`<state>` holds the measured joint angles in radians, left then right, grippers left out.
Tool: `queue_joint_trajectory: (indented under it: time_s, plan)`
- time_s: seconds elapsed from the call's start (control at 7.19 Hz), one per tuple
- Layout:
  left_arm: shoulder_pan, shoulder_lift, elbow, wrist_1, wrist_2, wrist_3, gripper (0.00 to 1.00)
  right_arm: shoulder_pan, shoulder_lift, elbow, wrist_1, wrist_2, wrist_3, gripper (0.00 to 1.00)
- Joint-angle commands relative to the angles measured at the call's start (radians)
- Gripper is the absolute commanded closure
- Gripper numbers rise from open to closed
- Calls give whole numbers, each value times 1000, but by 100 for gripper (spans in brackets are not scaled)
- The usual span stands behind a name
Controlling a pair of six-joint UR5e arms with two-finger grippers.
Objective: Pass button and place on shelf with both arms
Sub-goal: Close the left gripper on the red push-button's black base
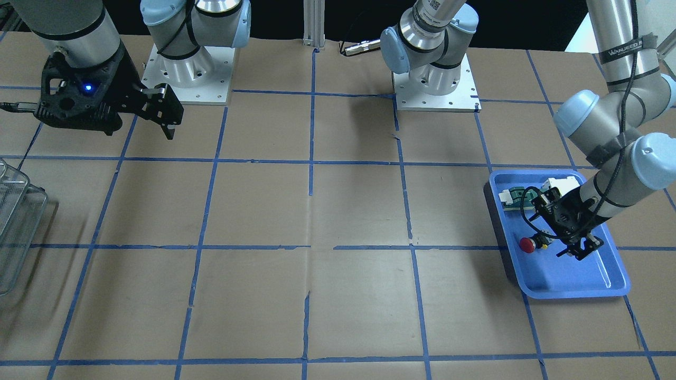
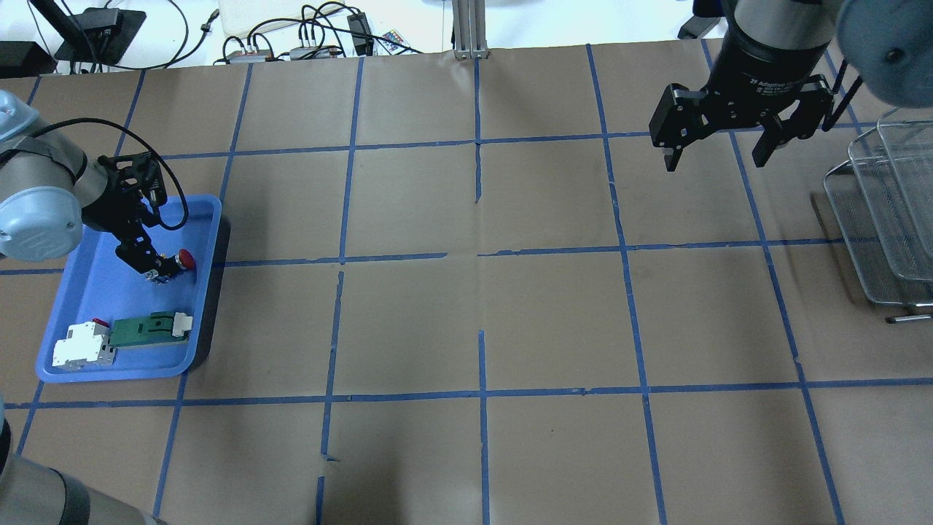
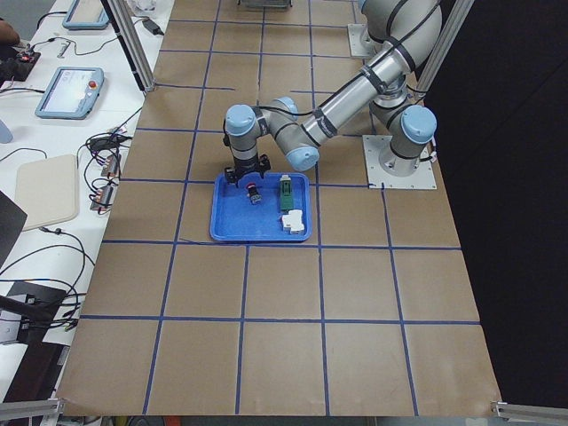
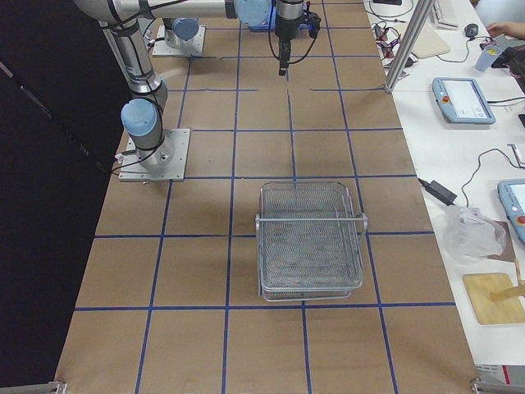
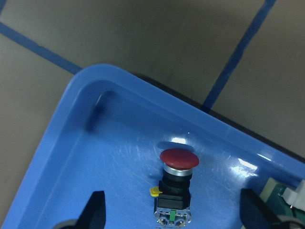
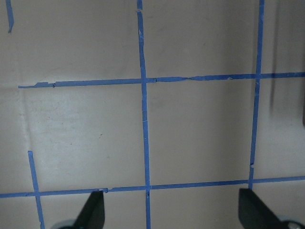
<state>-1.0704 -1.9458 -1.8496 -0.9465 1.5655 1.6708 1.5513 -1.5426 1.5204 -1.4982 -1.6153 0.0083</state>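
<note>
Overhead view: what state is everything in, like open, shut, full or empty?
Small red-capped black push button: lying on its side in blue plastic tray, ungripped.
Left black gripper: jaws open, above button.
Right black gripper: jaws open, empty.
Silver wire rack: empty.

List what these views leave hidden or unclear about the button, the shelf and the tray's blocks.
- Overhead view: the left gripper covers the body of the button; only its red cap shows.
- Front-facing view: the shelf is cut off by the left edge, and the left gripper hides part of the white block.
- Left wrist view: the green-and-white block is cut off by the right edge.
</note>
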Motion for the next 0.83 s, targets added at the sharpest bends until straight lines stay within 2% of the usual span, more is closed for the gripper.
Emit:
queue_joint_trajectory:
  time_s: [0.0,0.42,0.56,0.7]
  plan:
    - [27,-30,-19,14,1,29,0,0,-1,0,-2,0,-1,0]
    - [59,-41,-40,20,-12,24,2,0,1,0,0,0,-1,0]
    - [59,-42,-45,21,-12,24,11,1,-1,0,0,0,-1,0]
    - [59,-42,-45,21,-12,24,36,0,1,0,-3,0,-2,0]
